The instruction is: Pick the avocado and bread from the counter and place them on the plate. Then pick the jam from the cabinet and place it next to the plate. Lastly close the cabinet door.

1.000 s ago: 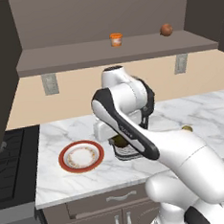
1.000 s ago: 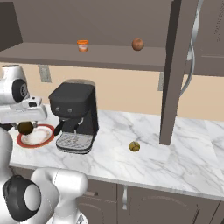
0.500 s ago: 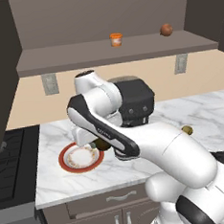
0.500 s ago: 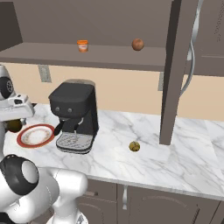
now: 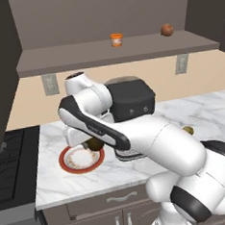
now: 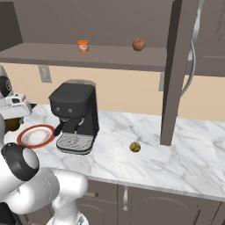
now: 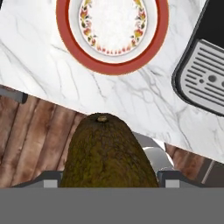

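Observation:
My gripper (image 5: 89, 143) is shut on the avocado (image 5: 95, 144), a dark brown-green oval, and holds it high up in front of the red-rimmed plate (image 5: 64, 163) on the white marble counter (image 5: 201, 111). In the hand view the avocado (image 7: 107, 153) fills the lower middle, with the plate (image 7: 113, 69) beyond it. The bread (image 6: 135, 147), a small tan lump, lies on the counter right of the coffee machine. The orange jam (image 5: 116, 39) jar stands on the open cabinet shelf (image 5: 80, 53).
A black coffee machine (image 5: 131, 101) stands just right of the plate, its drip tray (image 7: 205, 83) close by. A reddish-brown ball (image 5: 166, 30) sits on the shelf right of the jam. The cabinet door (image 6: 178, 70) hangs open at the right. A stove (image 5: 12, 157) lies left.
The arm has swung left, carrying the avocado from in front of the coffee machine towards the plate. The grip has stayed the same.

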### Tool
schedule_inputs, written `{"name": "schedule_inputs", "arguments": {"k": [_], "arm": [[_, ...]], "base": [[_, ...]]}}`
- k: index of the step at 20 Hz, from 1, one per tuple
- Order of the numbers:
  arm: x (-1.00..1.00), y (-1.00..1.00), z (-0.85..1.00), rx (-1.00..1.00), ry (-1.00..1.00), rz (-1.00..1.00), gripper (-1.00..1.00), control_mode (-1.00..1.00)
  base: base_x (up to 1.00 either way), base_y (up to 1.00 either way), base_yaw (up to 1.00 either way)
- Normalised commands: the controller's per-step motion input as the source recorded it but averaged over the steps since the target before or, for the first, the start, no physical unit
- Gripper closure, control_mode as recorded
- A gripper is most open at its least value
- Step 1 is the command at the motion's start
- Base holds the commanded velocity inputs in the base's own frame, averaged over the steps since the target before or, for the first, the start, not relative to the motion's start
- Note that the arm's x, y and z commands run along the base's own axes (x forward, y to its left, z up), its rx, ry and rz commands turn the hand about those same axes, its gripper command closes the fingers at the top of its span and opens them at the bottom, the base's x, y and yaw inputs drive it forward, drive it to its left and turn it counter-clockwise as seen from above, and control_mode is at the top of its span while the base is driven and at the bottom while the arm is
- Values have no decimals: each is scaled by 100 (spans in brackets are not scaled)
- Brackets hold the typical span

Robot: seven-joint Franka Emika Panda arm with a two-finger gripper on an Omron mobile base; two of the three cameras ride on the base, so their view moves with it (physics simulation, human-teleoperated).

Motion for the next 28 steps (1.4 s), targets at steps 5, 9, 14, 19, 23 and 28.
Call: {"name": "schedule_inputs", "arguments": {"k": [5,9,14,19,23,28], "arm": [[18,7,-15,0,-2,0,100,-100],[14,7,-15,0,-4,0,100,-100],[10,8,-12,0,-8,0,100,-100],[9,5,-15,0,-8,0,100,-100],[9,3,-15,0,-6,0,100,-100],[7,4,-11,0,-4,0,100,-100]], "base": [[0,0,0],[0,0,0],[0,0,0],[0,0,0],[0,0,0],[0,0,0]]}}
